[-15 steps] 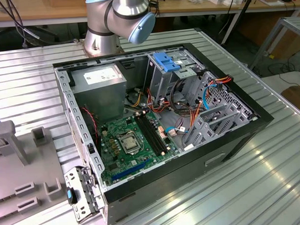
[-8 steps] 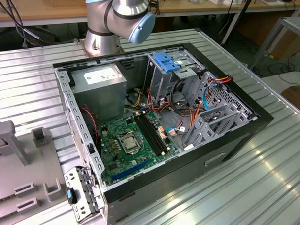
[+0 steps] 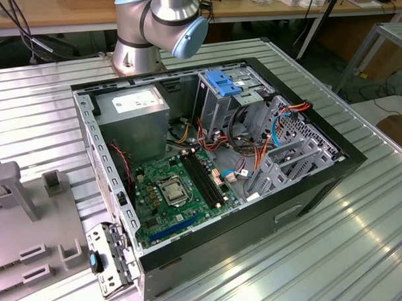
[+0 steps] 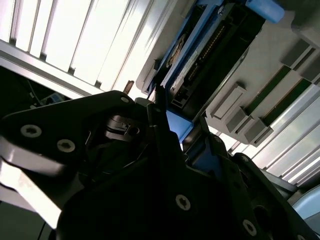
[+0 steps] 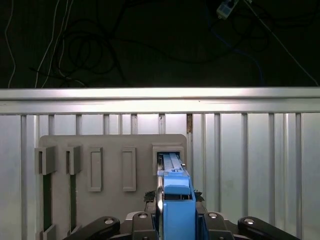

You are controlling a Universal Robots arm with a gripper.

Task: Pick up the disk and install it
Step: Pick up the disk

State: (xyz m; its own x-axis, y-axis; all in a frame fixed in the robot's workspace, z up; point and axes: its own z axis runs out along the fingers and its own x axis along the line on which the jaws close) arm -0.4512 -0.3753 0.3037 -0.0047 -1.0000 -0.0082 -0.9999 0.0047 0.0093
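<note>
The disk, a dark drive in a bright blue carrier, stands on edge with its far end in a slot of the grey holder. My gripper straddles it, one finger on each flat side, and looks shut on it. In the second wrist view the disk runs away from the gripper, with the blue frame pinched between the dark fingers. The arm rises at the back of the exterior view and leaves the picture.
An open computer case lies on the ribbed metal table, with motherboard, power supply, loose cables and a drive cage with a blue latch. The grey holder sits at the exterior view's left.
</note>
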